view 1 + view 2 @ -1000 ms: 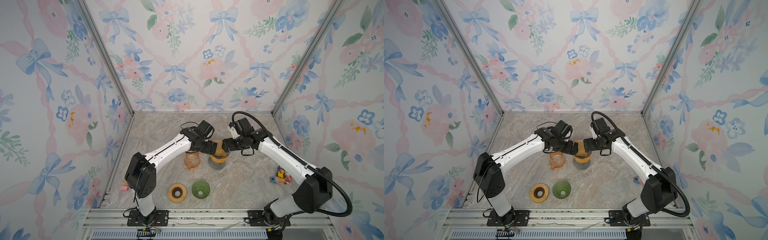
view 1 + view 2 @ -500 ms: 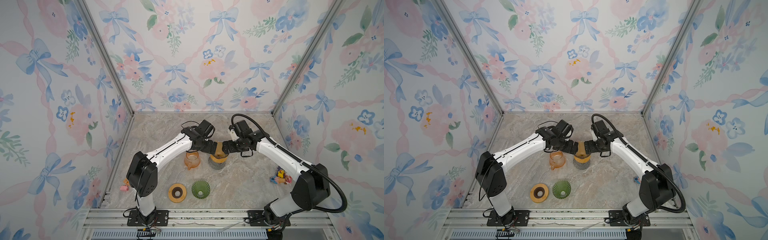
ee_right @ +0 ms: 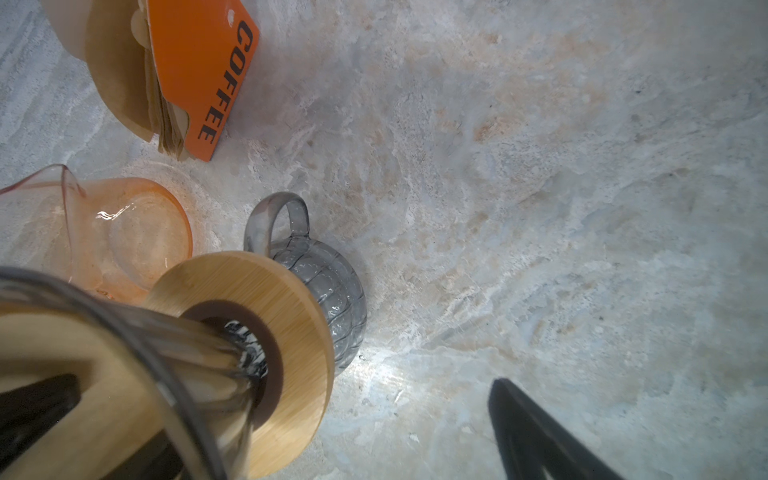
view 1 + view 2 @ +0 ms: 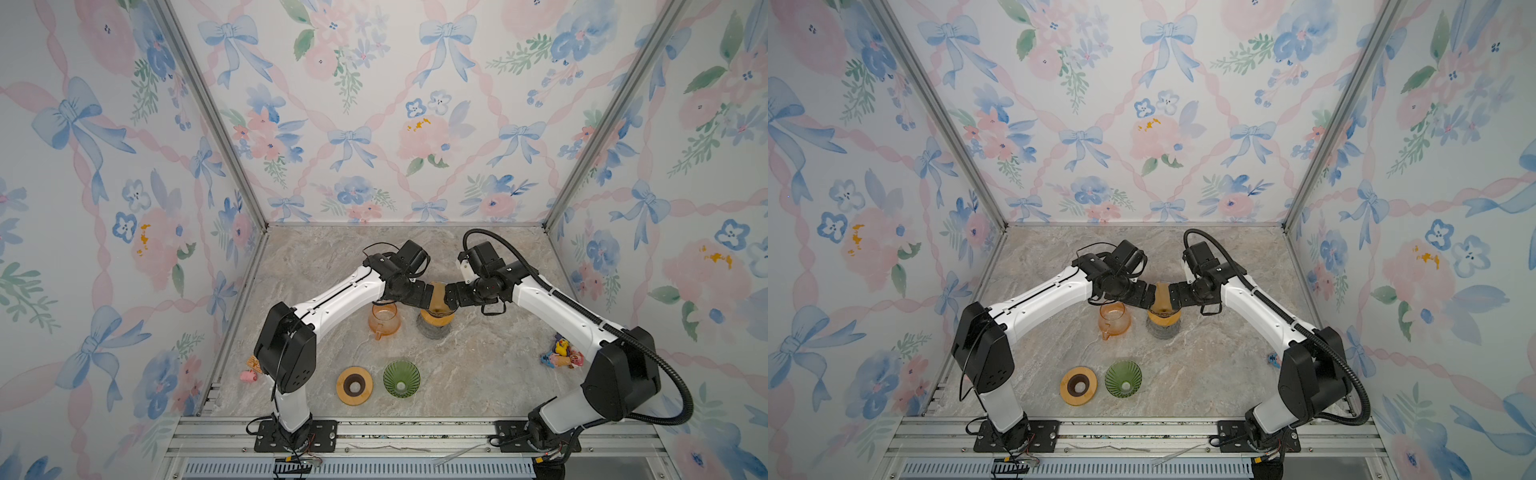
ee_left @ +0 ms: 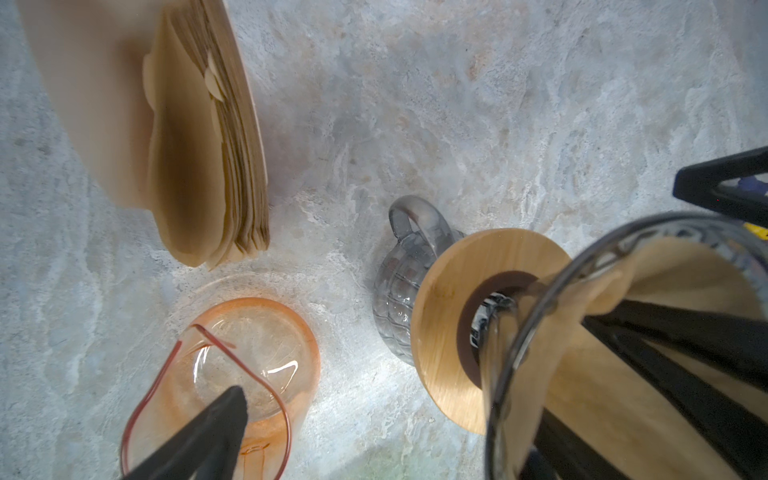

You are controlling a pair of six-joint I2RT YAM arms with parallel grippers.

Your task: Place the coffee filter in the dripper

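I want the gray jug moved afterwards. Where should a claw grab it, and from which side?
Take the loop handle of the gray jug, coming from the side facing the stack of paper filters. The wooden ring and dripper cover its mouth, and its round, ribbed belly would likely slip.

- The counter [image 4: 478, 374] was a beige-grey marbled slab.
- An orange-tinted glass carafe [image 4: 384, 319] stood near its middle, just beside a grey ribbed glass pitcher [image 4: 433, 331] with a loop handle.
- A stack of brown paper filters [image 5: 199, 137], backed by an orange "COFFEE" card, stood near the carafe.
- Toward the front edge, a flat wooden ring with a dark centre [image 4: 354, 385] lay just beside a green ribbed glass cone [image 4: 401, 379].
- A cluster of small colourful toys [image 4: 561, 356] sat at the right side.
- A small pink toy [image 4: 248, 375] sat at the left edge.
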